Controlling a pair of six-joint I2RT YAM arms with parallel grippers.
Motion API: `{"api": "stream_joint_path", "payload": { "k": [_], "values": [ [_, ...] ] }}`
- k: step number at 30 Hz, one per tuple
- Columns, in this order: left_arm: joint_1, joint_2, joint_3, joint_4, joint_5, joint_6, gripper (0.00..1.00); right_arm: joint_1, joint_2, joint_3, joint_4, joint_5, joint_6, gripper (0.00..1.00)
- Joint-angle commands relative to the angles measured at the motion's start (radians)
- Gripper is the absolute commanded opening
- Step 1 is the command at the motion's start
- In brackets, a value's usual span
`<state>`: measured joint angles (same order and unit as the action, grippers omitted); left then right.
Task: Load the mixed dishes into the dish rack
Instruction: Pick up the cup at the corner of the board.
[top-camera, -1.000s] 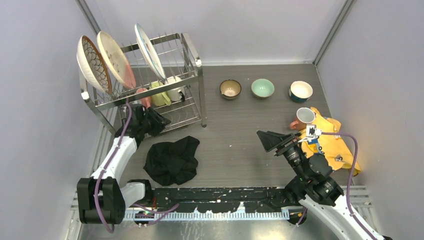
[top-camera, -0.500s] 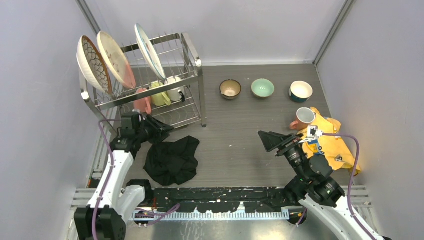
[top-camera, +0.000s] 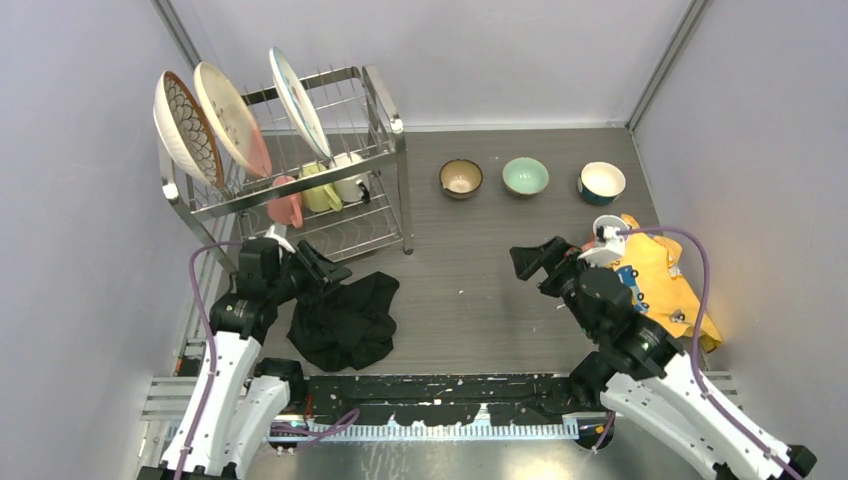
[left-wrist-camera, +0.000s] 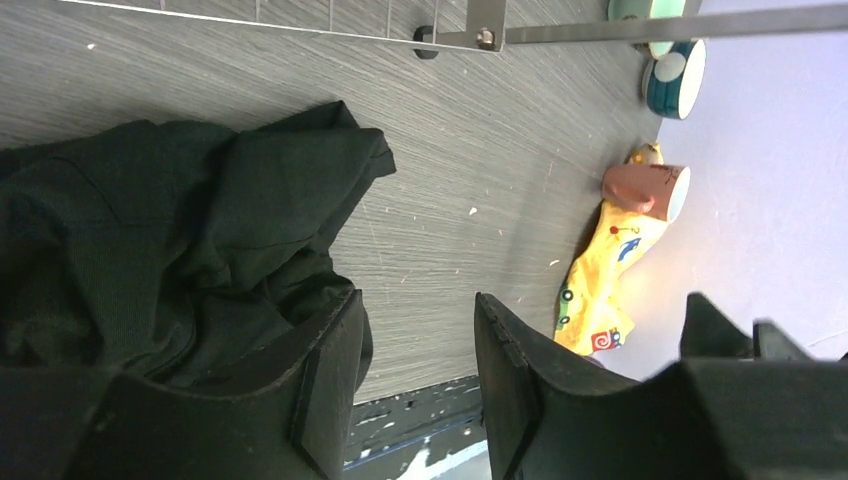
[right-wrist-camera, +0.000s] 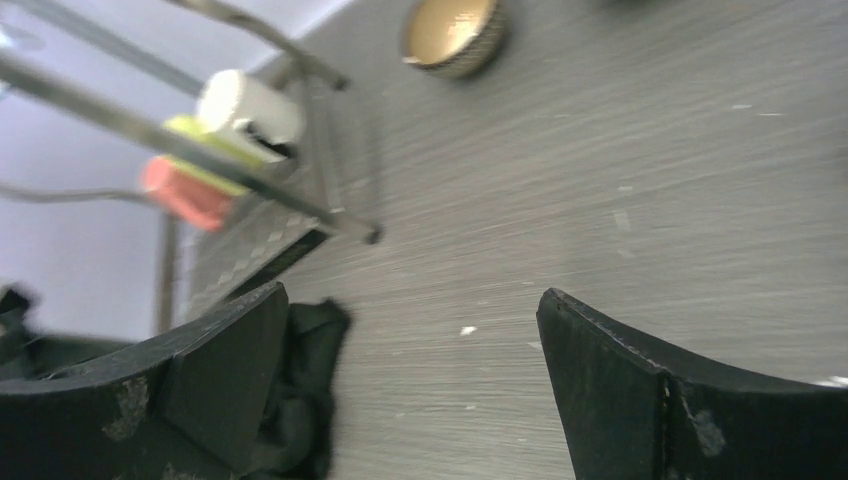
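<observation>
3 plates (top-camera: 232, 120) stand on edge in the dish rack (top-camera: 386, 112), leaning left — left gripper (left-wrist-camera: 418, 310), right gripper (right-wrist-camera: 412, 300) both apart, empty.

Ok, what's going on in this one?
The dish rack is partly loaded: three plates stand on its upper tier, three mugs sit below. Three bowls and a pink mug by the yellow cloth wait on the table. The left claw, near the black cloth, and the right claw are open and empty.
</observation>
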<state>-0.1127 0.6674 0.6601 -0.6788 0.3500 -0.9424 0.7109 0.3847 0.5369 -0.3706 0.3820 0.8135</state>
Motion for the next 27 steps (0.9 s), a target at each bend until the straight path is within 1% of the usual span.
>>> {"api": "stream_joint_path", "payload": {
  "k": [1,3,5,8,9,10,11,12,13,14,15,22,27],
  "values": [
    [-0.035,-0.027,-0.031,0.036,0.023,0.085,0.46,0.0,0.184,0.167,-0.184,0.301,-0.078,1.0],
    [-0.066,-0.032,-0.053,0.086,0.048,0.105,0.47,0.0,0.268,0.241,-0.24,0.414,-0.13,1.0],
    [-0.106,-0.035,-0.055,0.111,0.044,0.141,0.48,-0.004,0.346,0.31,-0.269,0.491,-0.204,1.0],
    [-0.165,-0.028,-0.053,0.136,0.02,0.206,0.55,-0.028,0.451,0.395,-0.275,0.542,-0.296,1.0],
    [-0.177,-0.021,-0.055,0.148,0.031,0.218,0.56,-0.047,0.478,0.413,-0.267,0.545,-0.314,1.0],
    [-0.183,-0.013,-0.059,0.165,0.05,0.224,0.6,-0.074,0.505,0.427,-0.256,0.526,-0.329,1.0],
    [-0.188,-0.007,-0.063,0.18,0.072,0.228,0.65,-0.106,0.532,0.441,-0.249,0.494,-0.339,1.0],
    [-0.191,-0.001,-0.067,0.193,0.09,0.232,0.76,-0.146,0.555,0.452,-0.245,0.457,-0.343,1.0],
    [-0.193,0.001,-0.073,0.203,0.103,0.238,0.88,-0.186,0.584,0.464,-0.239,0.419,-0.343,1.0],
    [-0.195,0.001,-0.076,0.209,0.112,0.245,0.97,-0.232,0.61,0.475,-0.238,0.377,-0.34,1.0],
    [-0.196,-0.002,-0.076,0.211,0.118,0.256,0.99,-0.275,0.637,0.484,-0.238,0.342,-0.337,1.0],
    [-0.196,-0.042,-0.048,0.172,0.093,0.341,1.0,-0.558,0.869,0.585,-0.258,0.118,-0.338,0.99],
    [-0.196,-0.053,-0.041,0.138,0.04,0.347,1.0,-0.691,0.958,0.619,-0.25,0.015,-0.327,0.88]
  ]
}}
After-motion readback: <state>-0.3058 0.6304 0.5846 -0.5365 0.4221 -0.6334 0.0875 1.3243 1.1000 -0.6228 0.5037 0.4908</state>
